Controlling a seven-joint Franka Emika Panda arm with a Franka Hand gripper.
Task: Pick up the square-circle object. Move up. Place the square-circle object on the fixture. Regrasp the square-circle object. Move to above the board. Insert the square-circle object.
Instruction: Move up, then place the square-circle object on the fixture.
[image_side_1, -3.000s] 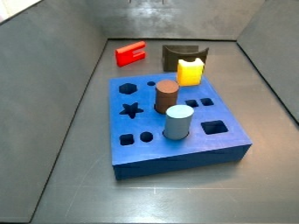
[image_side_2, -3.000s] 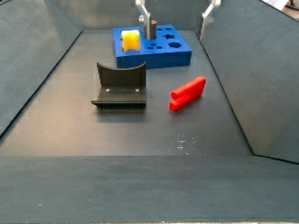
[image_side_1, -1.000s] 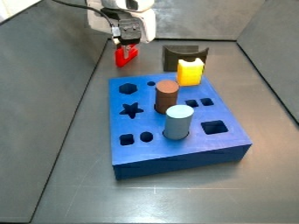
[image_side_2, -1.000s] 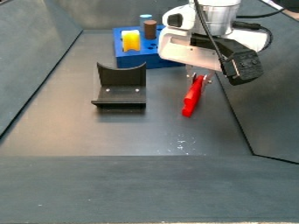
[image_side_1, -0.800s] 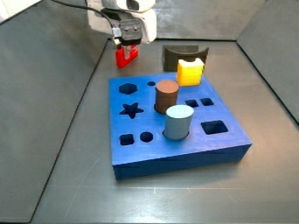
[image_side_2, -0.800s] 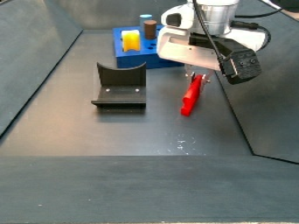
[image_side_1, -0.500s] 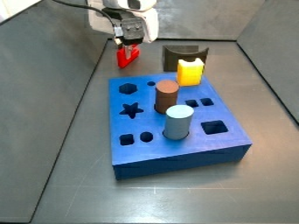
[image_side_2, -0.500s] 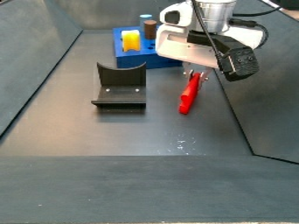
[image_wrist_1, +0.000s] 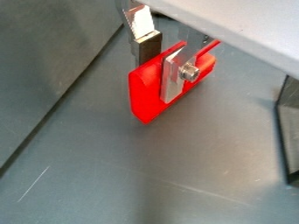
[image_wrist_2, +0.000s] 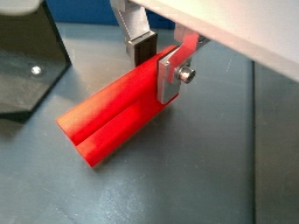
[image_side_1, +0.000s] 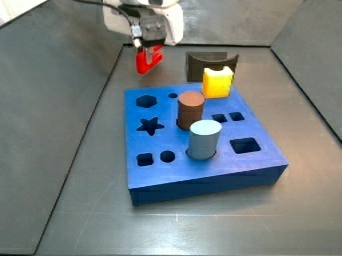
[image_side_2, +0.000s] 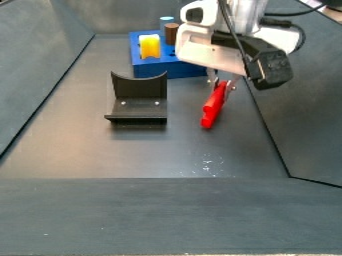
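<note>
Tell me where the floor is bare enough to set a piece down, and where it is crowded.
Bare: the wide dark floor in front of the dark blocky fixture, and the strip left of the thick blue board. Crowded: the far end, where the hand holds the small red notched block beside the fixture, with the yellow block nearby.

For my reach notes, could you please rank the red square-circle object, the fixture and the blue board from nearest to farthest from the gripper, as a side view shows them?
1. Square-circle object: clamped in the gripper.
2. Fixture: on the floor beside it.
3. Board: at the far end, behind the gripper.
</note>
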